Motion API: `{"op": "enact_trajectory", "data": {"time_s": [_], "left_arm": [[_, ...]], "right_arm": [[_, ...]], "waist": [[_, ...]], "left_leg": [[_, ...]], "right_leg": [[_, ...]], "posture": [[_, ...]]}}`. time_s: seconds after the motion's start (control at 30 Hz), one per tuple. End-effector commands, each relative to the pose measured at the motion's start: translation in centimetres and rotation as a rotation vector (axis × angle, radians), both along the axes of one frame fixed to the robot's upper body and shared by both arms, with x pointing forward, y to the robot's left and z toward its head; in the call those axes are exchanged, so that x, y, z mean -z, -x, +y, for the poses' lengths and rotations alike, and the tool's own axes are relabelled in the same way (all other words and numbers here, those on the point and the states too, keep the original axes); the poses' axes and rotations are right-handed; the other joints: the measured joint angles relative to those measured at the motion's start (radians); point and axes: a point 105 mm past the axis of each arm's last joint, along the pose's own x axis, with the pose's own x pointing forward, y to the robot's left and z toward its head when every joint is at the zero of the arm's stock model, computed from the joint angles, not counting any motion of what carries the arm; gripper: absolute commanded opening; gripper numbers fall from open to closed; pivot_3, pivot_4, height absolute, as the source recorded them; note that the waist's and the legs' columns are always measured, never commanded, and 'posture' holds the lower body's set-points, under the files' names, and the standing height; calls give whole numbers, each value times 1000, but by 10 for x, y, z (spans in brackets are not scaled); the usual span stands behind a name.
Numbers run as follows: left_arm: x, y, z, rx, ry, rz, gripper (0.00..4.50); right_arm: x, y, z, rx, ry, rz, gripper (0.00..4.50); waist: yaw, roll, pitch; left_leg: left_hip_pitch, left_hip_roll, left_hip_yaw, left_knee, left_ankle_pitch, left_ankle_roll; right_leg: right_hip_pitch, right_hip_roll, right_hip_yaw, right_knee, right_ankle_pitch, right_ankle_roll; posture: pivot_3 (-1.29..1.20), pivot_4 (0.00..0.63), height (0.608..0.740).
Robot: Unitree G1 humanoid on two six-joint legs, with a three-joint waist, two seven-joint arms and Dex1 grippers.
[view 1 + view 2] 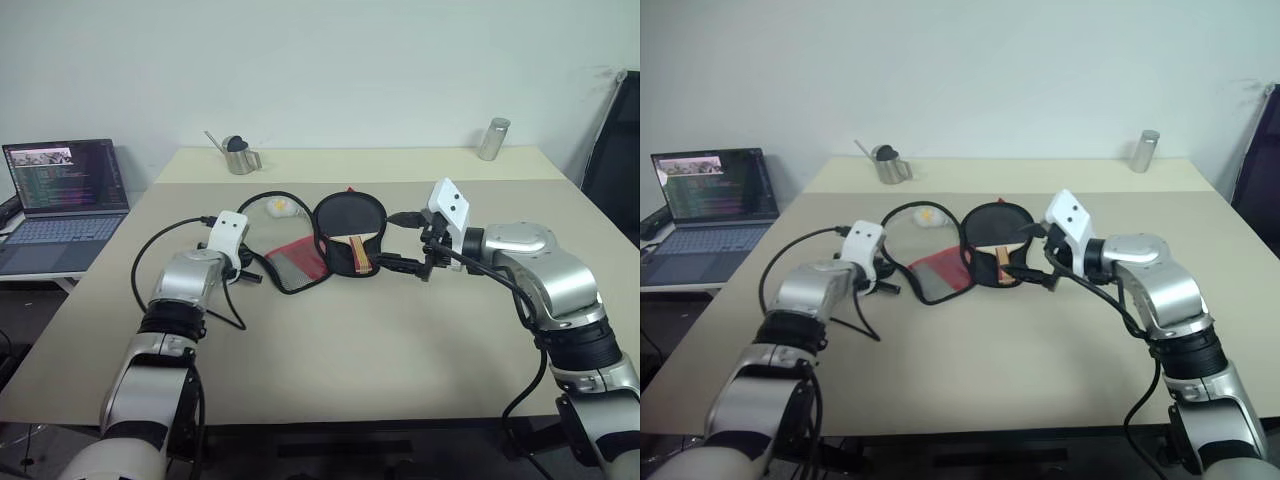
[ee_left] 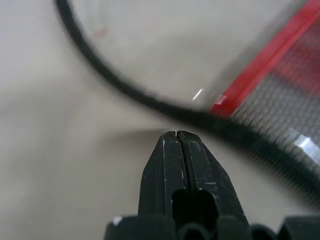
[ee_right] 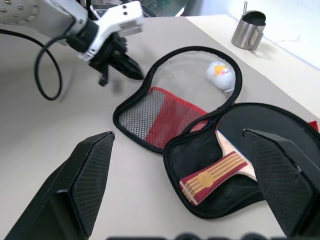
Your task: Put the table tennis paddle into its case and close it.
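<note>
Case (image 3: 165, 120): lying unzipped and flopped wide open on the tan table (image 1: 330, 350), mesh-and-red flap spread toward the robot's left, the other half toward its right. Zip edge runs in a black loop around both halves.

Paddle (image 3: 235, 155): already sitting in the right-hand half of the case, black face deep in the pocket, striped wooden handle poking out toward the near edge.

Duck charm (image 3: 220, 73): little white-yellow thing resting on the table inside the loop of the open flap, far side.

Left gripper (image 2: 176, 134): fingers pinched fully together, nothing between them. Tip sits right at the outer zip edge of the open flap, just short of the black rim, so close but I can't say it's touching.

Right gripper (image 3: 185, 165): fingers spread wide, empty. It hangs above the paddle half, handle lying between the two pads (image 3: 90, 175) but lower down, not in contact.

Other stuff: metal cup (image 1: 240, 157) and a steel canister (image 1: 492, 139) at the far edge, laptop (image 1: 62, 200) off to the robot's left.
</note>
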Motion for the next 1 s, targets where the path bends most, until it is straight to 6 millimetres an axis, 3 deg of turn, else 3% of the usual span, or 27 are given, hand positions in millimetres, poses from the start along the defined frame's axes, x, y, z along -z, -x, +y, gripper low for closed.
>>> {"op": "enact_trajectory", "data": {"time_s": [0.03, 0.4, 0.67, 1.0], "left_arm": [[-12, -6, -8, 13, 7, -51, 45], [-16, -7, -9, 37, -31, -125, 45], [-11, 3, 19, -105, -38, -84, 45], [12, -2, -5, -91, 21, -10, 45]], "right_arm": [[-10, 10, -1, -27, -8, -38, 4500], [-6, 8, -8, 10, 10, -37, 4500], [-3, 10, -6, -6, 18, -29, 4500], [-1, 10, -1, -18, 24, -28, 4500]], "waist": [[0, 0, 0], [-1, 0, 0], [-2, 0, 0], [4, -1, -1]], "left_leg": [[0, 0, 0, 0, 0, 0], [0, 0, 0, 0, 0, 0], [0, 0, 0, 0, 0, 0], [0, 0, 0, 0, 0, 0]], "right_leg": [[0, 0, 0, 0, 0, 0], [0, 0, 0, 0, 0, 0], [0, 0, 0, 0, 0, 0], [0, 0, 0, 0, 0, 0]], "posture": [[0, 150, 740], [0, 150, 740], [0, 150, 740], [0, 150, 740]]}}
